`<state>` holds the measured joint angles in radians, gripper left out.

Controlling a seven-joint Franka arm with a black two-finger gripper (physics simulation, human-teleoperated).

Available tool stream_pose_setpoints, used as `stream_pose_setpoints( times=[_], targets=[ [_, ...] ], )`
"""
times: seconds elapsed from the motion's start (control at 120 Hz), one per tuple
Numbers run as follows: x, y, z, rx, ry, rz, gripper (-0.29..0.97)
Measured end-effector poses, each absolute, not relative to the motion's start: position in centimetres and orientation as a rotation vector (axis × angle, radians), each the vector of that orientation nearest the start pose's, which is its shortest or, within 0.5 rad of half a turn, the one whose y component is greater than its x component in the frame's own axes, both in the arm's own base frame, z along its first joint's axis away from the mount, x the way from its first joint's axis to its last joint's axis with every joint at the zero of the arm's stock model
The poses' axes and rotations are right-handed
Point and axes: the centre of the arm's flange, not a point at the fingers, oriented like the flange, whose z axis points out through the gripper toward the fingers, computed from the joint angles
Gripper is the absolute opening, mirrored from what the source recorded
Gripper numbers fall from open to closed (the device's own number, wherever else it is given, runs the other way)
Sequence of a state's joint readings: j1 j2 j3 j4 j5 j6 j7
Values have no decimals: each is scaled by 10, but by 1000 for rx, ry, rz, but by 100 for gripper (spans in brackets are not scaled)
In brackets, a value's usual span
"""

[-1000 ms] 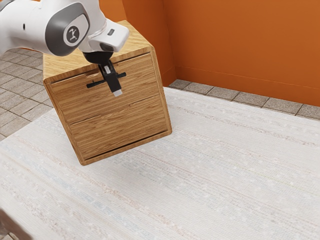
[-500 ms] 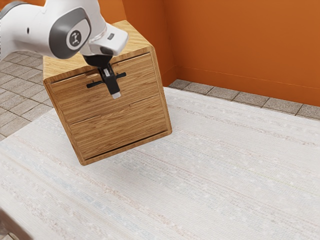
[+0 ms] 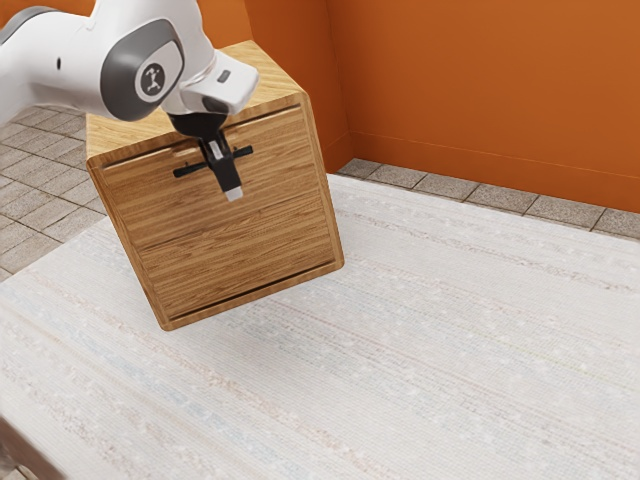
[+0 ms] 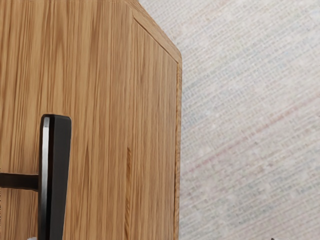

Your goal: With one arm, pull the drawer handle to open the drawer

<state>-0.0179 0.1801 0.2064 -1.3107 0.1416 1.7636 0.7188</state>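
Observation:
A wooden cabinet [image 3: 240,240] stands at the exterior view's left on a pale carpet. Its top drawer [image 3: 270,160] carries a black bar handle [image 3: 190,167]. My black gripper [image 3: 232,190] reaches down from above the cabinet's top and crosses the handle's middle, right against the drawer front. From this side its two sides overlap. In the wrist view one end of the handle [image 4: 55,170] stands out from the wood, just beside my hand. The drawer front sits nearly flush with the cabinet [image 4: 150,125].
An orange wall [image 3: 480,80] runs behind the cabinet, with a strip of grey tiles [image 3: 560,208] along its foot. The carpet [image 3: 420,340] stretches wide to the exterior view's right and front.
My hand has dropped a little along the drawer front and the arm has shifted slightly toward the exterior view's right. The drawer front has not visibly moved.

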Motion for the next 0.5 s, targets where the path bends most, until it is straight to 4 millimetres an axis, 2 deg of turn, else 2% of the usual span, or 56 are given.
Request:
stream_pose_setpoints(
  times=[0.5],
  targets=[
    [605,110,680,-2756,767,-248,12]
  ],
)
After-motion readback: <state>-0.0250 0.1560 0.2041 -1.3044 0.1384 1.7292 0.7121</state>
